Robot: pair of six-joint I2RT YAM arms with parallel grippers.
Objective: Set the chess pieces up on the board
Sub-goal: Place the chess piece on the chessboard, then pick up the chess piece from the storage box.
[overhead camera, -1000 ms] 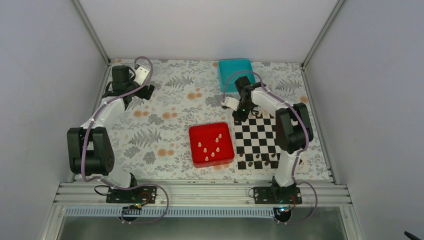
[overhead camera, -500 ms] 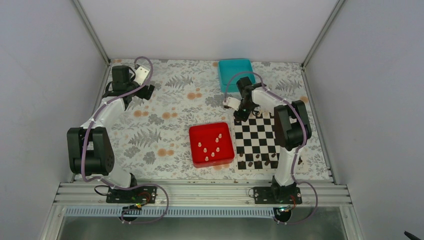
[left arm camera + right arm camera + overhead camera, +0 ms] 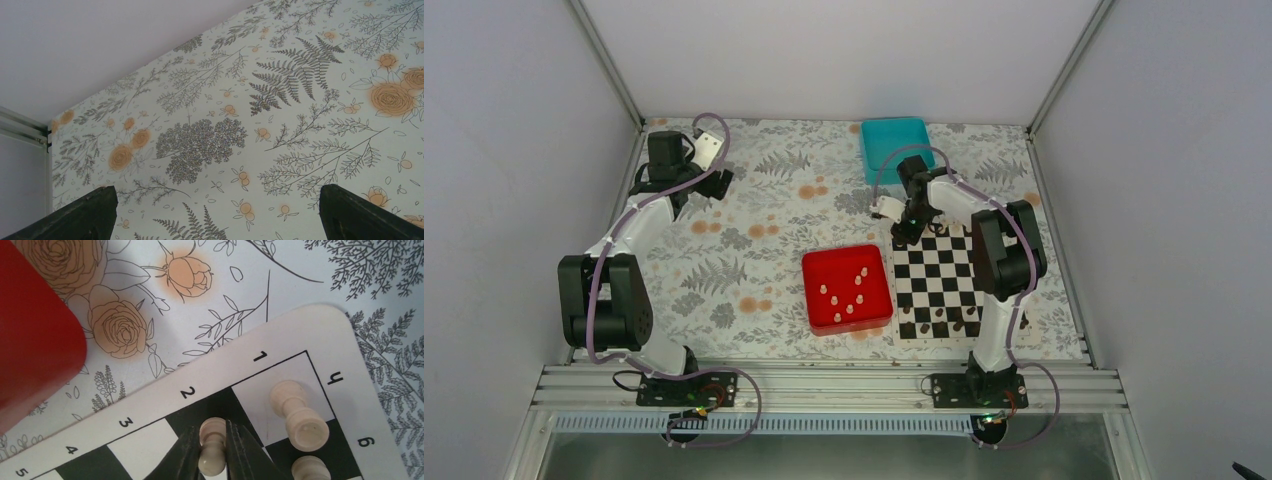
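5 digits, 1-5, on board (image 3: 155, 407) border | right fingers (image 3: 186, 455) pinch piece (image 3: 213, 432)

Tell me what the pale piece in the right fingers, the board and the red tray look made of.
Pale piece: cream, matte, smoothly turned; wood or moulded plastic, no grain shows to settle it. Board: thin flat sheet, rounded corner, printed numerals; likely card or plastic, low sheen. Red tray: even red, soft rounded corner; probably moulded plastic.
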